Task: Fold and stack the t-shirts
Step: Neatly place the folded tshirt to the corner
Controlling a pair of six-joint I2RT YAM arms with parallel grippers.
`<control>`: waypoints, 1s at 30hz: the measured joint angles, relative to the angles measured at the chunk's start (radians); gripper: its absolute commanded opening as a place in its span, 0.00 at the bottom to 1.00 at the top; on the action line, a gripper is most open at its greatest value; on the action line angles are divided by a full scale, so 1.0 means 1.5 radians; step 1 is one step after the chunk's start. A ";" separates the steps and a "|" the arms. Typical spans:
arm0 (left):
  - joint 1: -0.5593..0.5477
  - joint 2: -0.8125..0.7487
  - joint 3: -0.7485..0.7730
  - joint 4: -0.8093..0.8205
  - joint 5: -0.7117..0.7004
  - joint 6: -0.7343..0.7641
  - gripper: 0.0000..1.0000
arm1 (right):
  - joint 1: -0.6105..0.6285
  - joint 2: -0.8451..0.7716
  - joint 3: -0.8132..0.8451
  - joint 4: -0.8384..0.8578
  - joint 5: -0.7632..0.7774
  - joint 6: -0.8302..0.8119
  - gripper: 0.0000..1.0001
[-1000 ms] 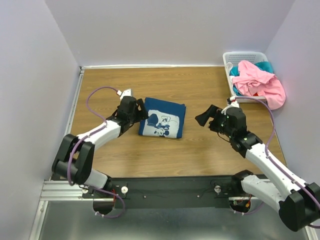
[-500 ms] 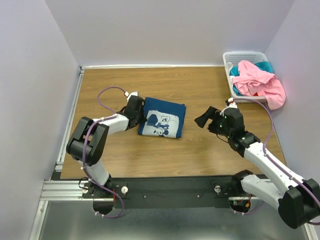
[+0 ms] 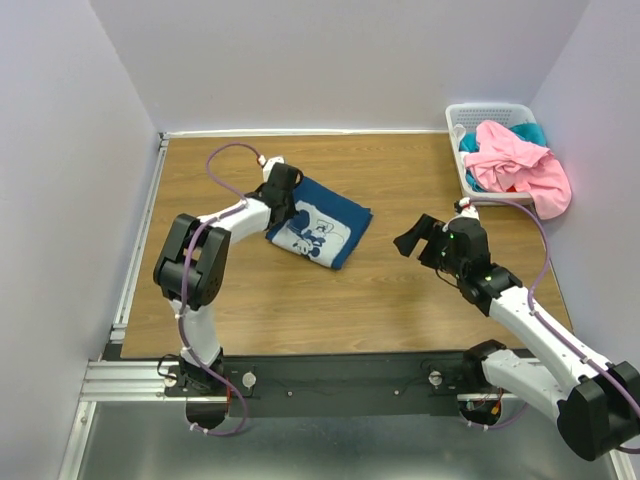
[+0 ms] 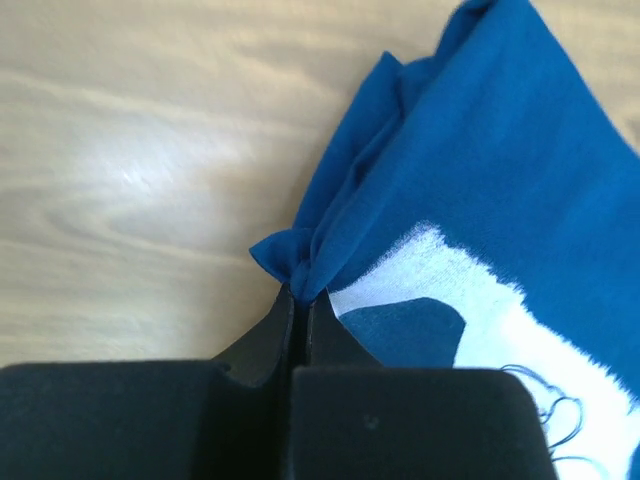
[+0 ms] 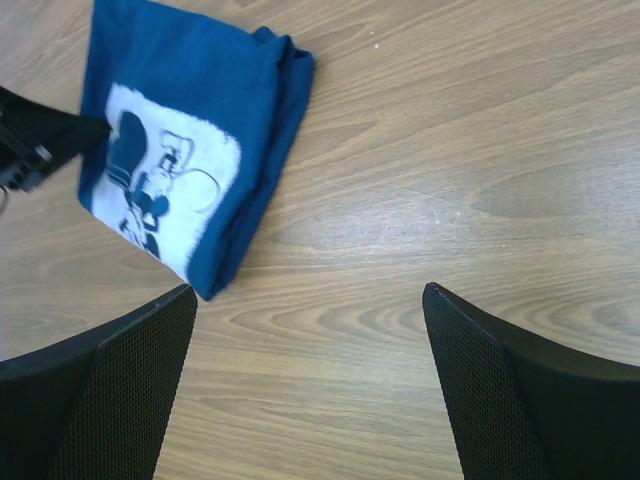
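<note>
A folded dark navy-teal t-shirt [image 3: 320, 225] with a white cartoon print lies on the wooden table, turned at an angle. My left gripper [image 3: 283, 197] is at its far-left corner, shut on a bunched bit of the blue cloth [image 4: 298, 262]; the print [image 4: 470, 300] shows just beside the jaws. My right gripper [image 3: 415, 236] hovers to the right of the shirt, open and holding nothing. In the right wrist view the shirt [image 5: 190, 110] lies at the upper left, apart from that gripper [image 5: 308, 300]. A pink t-shirt [image 3: 518, 167] and a brighter teal one [image 3: 532, 131] sit in the basket.
The white slatted basket [image 3: 487, 108] stands at the table's far right corner, with the pink cloth hanging over its near rim. Lavender walls close in the table on the left, back and right. Bare wood [image 3: 300, 300] lies between the shirt and the arm bases.
My left gripper has shut on the navy shirt's left corner and moved away from the bases, dragging that side so the shirt now lies turned. The right arm has barely moved.
</note>
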 measured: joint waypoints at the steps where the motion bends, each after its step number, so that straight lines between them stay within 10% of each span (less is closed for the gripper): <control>1: 0.002 0.008 0.021 -0.018 -0.012 0.003 0.00 | 0.000 0.000 0.000 -0.002 0.002 -0.001 1.00; 30: 0.338 0.305 0.558 -0.235 -0.065 0.198 0.00 | 0.000 -0.039 -0.001 -0.027 0.086 -0.034 1.00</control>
